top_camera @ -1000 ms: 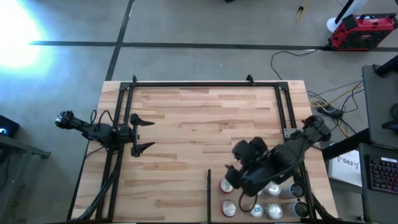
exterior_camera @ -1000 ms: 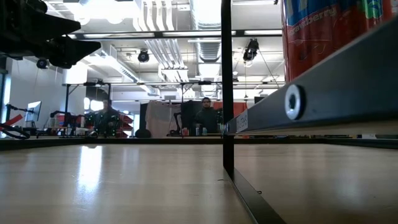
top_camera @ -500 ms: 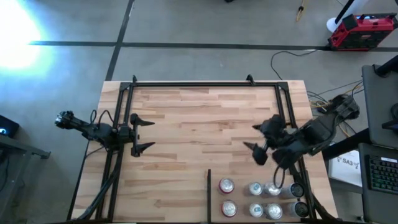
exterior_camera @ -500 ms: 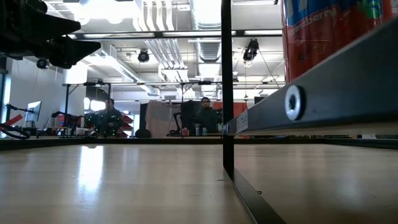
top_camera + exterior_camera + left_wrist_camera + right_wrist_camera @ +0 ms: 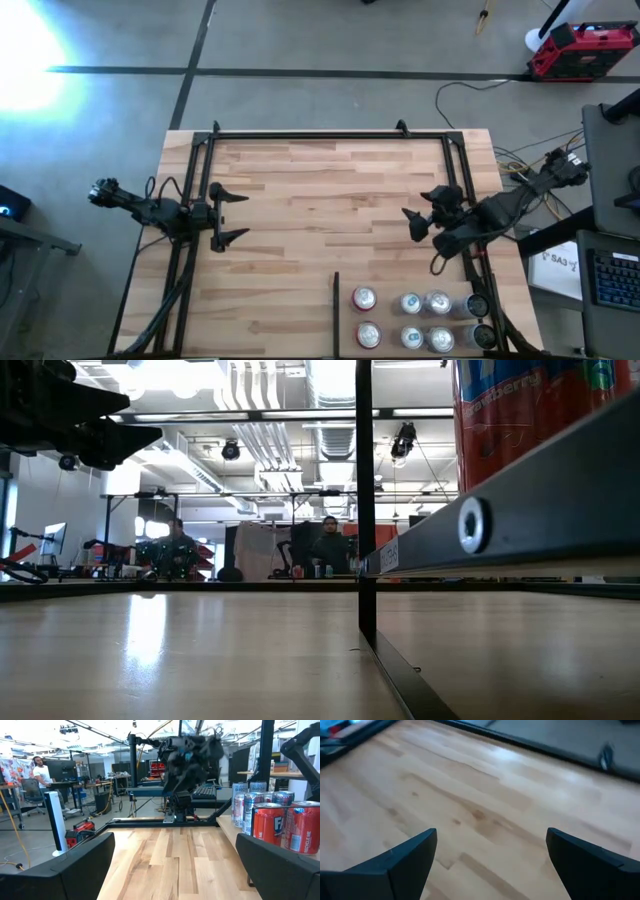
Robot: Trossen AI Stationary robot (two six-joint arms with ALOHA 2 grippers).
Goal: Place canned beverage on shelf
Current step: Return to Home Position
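Right claw (image 5: 416, 211) has pulled back off the cans (image 5: 411, 304), fingers apart and empty, over the shelf (image 5: 310, 180) right side. Cans grouped at shelf front-right corner. Left claw (image 5: 238, 215) apart, at shelf left edge. Homing step; likely only retraction left.

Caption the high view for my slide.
Cans grouped beside the divider on the shelf; left tool and right tool open, empty, at opposite sides.

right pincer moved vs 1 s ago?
Yes. In the high view the right pincer, open, has pulled off the cans, going up the picture and rightward toward the shelf's right rail.
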